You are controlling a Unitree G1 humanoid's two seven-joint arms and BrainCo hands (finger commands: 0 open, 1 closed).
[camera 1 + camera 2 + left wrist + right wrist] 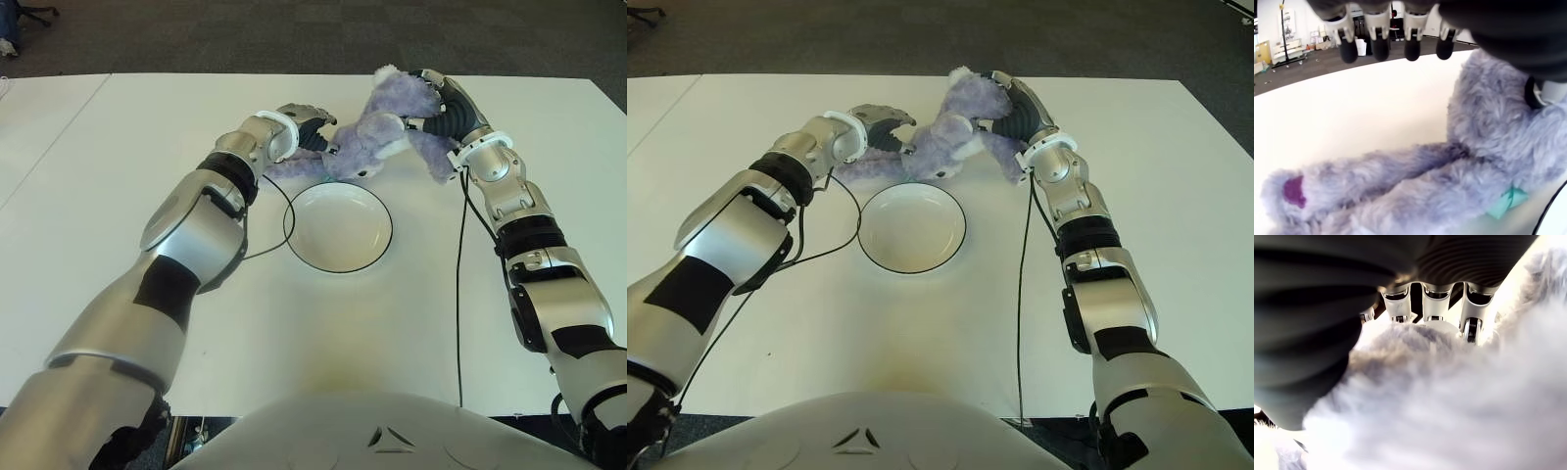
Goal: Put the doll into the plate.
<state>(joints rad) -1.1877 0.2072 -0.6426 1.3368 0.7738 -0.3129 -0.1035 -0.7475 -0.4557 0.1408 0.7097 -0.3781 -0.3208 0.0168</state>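
Fingers (1471, 316) of the right hand (436, 108) curled into the fluffy purple doll (377, 137), gripping its top end. Fingers (1378, 41) of the left hand (299, 127) stretched out straight above the doll's legs, holding nothing, just beside the doll's lower end.

Soft, shaggy, pale purple fur on the doll. Darker purple patch (1294, 191) on one foot. Small teal bit (1506, 201) low on its body. No words readable anywhere.

Doll at the far side of the plate (338, 257), its head end lifted in the right hand, its legs trailing toward the left hand and lying on the bench (118, 166). Not inside the plate; lower body just at the plate's far rim.

Round, shallow, smooth white plate with a thin dark rim. Flat, plain white bench. Thin black cables (459, 294) along both arms. Shiny silver and black arm shells.
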